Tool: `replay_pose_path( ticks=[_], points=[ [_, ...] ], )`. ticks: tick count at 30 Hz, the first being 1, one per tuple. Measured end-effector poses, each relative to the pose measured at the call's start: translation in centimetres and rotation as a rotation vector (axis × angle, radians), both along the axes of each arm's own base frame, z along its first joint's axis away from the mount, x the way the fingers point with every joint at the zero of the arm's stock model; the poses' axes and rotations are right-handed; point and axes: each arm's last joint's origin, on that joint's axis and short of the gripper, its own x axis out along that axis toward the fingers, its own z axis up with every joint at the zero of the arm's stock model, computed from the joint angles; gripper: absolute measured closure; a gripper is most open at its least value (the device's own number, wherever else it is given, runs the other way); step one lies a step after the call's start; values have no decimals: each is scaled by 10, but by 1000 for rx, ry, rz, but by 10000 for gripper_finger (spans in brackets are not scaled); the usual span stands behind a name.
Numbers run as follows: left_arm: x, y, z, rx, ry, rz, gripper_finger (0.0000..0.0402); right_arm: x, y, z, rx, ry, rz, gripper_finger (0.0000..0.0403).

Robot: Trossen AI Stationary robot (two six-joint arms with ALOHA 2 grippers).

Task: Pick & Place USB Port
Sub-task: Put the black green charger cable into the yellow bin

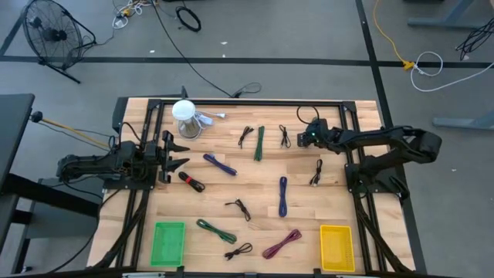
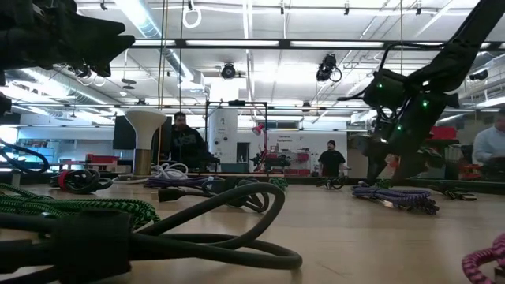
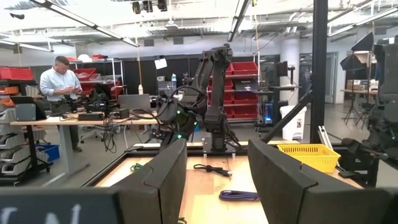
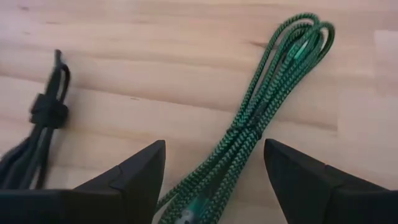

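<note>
Right now my right end effector (image 1: pixel 302 137) sits at the far right of the wooden tabletop (image 1: pixel 255 201), fingers spread wide, nothing held. It's pointing left, toward the far-middle cluster of cables. Straight ahead in the right wrist view is the dark green braided cable bundle (image 4: pixel 261 118), lying between my two fingertips' line of approach, flat on the wood. In the high view that same dark green braided cable bundle (image 1: pixel 259 143) is a slim strip with its long axis running near-to-far, so roughly crossways to my reach. Between me and it lies a small black coiled cable (image 1: pixel 285 137); another thin black tied cable (image 1: pixel 246 136) sits just left of the green one, also visible in the wrist view (image 4: pixel 43 118).

So the key relation: target lies left of the right end effector, near but not touching, with one black cable closer to me. My guess is the green bundle is the pick, since the wrist camera is centred on it, but I can't tell for sure.

My left end effector (image 1: pixel 179 158) waits at the left edge, also open and empty, well apart from that cluster. The right arm is clearly nearer.

Bins: yellow plastic basket (image 1: pixel 336 247) near right, green plastic basket (image 1: pixel 168 242) near left.
</note>
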Motion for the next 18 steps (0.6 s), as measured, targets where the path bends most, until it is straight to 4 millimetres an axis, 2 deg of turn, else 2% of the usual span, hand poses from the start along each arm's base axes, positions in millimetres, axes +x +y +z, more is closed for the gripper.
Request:
replay_pose_path(
  ticks=[6,9,12,16,18],
  points=[
    [0,0,0,0,0,3,225,3,-2,-11,0,37,-18,131],
    [0,0,0,0,0,4,225,2,-3,-12,0,42,-29,155],
    [0,0,0,-1,0,7,225,1,-3,-12,1,58,-35,215],
    [0,0,0,-1,0,7,225,-1,-2,-13,3,88,-36,347],
    [0,0,0,-1,0,7,225,-1,-2,-13,-1,101,-19,380]
  ],
)
